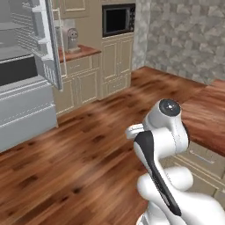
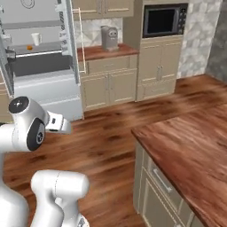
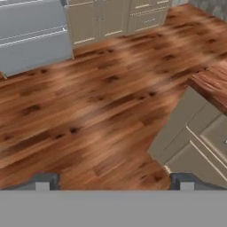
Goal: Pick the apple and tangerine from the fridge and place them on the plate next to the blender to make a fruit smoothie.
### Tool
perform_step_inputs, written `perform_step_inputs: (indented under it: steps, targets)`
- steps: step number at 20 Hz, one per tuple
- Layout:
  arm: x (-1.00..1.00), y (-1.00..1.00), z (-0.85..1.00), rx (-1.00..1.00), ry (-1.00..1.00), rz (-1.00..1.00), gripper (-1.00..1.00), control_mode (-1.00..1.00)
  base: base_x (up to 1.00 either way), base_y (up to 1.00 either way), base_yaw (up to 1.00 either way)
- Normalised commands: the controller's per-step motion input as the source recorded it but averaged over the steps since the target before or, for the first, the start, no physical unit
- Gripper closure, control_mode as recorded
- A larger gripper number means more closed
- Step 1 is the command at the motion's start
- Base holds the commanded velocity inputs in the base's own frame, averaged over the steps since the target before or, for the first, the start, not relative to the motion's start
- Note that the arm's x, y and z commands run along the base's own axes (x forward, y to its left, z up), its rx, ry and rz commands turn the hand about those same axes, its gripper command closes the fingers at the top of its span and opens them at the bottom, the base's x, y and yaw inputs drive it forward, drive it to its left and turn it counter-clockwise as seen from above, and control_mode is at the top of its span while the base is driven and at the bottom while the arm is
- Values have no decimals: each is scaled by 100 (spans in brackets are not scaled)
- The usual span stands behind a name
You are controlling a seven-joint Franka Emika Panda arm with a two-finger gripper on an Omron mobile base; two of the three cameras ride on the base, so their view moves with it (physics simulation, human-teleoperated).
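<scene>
The fridge (image 2: 44, 84) stands open at the far left, its door (image 1: 48, 44) swung out toward the room. On one of its shelves a small orange tangerine (image 2: 29, 47) lies beside a white mug (image 2: 36, 39). The apple and the plate are out of view. A grey appliance with a round dial (image 2: 108, 37) stands on the counter right of the fridge; I cannot tell whether it is the blender. My gripper (image 3: 114, 184) is open wide with nothing between its fingertips (image 3: 42, 181). It points down at the wooden floor, well short of the fridge's lower drawer (image 3: 35, 40).
A wood-topped island counter (image 2: 190, 146) with beige drawers (image 3: 195, 146) stands close on the right. Beige cabinets (image 2: 111, 84) and a built-in microwave (image 2: 165, 20) line the far wall. Open wooden floor (image 1: 88, 145) lies between me and the fridge.
</scene>
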Motion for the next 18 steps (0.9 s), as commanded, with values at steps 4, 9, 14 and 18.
perform_step_inputs:
  steps: [4,9,14,18]
  targets:
    - [0,0,0,0,0,0,-100,100,100,96,41]
    - [0,0,0,0,0,0,-100,100,100,91,43]
    - [0,0,0,0,0,0,-100,100,100,52,43]
    - [0,0,0,0,0,0,-100,100,100,-12,37]
